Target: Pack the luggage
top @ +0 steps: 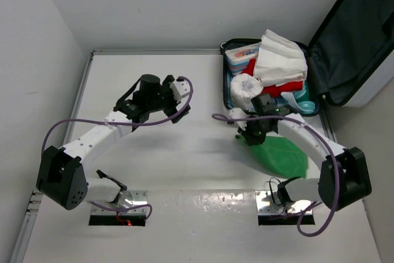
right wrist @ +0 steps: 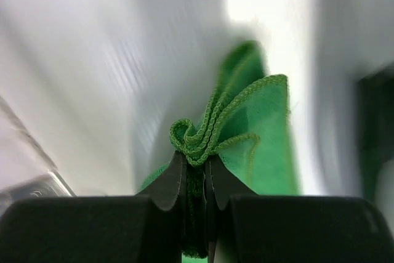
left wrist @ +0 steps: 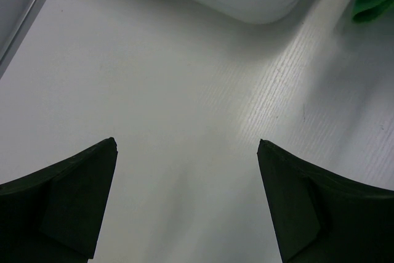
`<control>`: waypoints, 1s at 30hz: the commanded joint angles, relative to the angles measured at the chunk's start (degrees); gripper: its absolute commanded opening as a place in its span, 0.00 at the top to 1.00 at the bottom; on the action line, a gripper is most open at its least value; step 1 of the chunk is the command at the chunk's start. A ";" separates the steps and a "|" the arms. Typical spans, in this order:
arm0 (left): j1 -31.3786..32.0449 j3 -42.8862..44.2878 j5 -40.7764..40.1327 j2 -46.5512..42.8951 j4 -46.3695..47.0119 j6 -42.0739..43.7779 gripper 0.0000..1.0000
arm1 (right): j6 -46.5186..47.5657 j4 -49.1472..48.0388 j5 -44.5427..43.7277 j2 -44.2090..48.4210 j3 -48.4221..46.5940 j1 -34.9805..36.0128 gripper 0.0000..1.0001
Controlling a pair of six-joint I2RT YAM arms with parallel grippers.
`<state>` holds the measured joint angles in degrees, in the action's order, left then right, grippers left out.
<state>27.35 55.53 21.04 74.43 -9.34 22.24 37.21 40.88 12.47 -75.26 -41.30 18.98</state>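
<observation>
— Right end effector [right wrist: 196,165] is clamped on the green cloth [right wrist: 261,115]?
— Yes, pinching a bunched edge, likely to lift it into the luggage [top: 351,38], which lies open at the far right, crowded.
— And the left end effector [left wrist: 186,146]?
— Wide, holding nothing, above the surface [left wrist: 184,60].

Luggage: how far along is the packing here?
Done: the open luggage already holds white cloths and other items. In hand: right pincer shut on the green cloth, outside the luggage. To do: cloth in, lid closed. The left pincer is open.
</observation>
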 commanded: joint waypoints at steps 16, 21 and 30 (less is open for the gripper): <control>-0.55 1.16 1.99 0.18 2.31 -0.09 0.03 | -5.91 -8.97 15.39 -16.98 -47.43 -7.19 1.00; -0.55 1.16 1.99 0.80 2.83 0.52 0.03 | -12.68 -14.34 13.90 -26.66 -64.81 -16.60 1.00; -1.07 2.30 1.99 3.08 3.37 1.57 0.03 | -9.98 -14.60 10.12 -35.83 -77.01 -26.53 1.00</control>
<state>27.20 55.55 22.15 77.36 -8.10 22.98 25.43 28.29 23.75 -111.18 -116.55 -7.09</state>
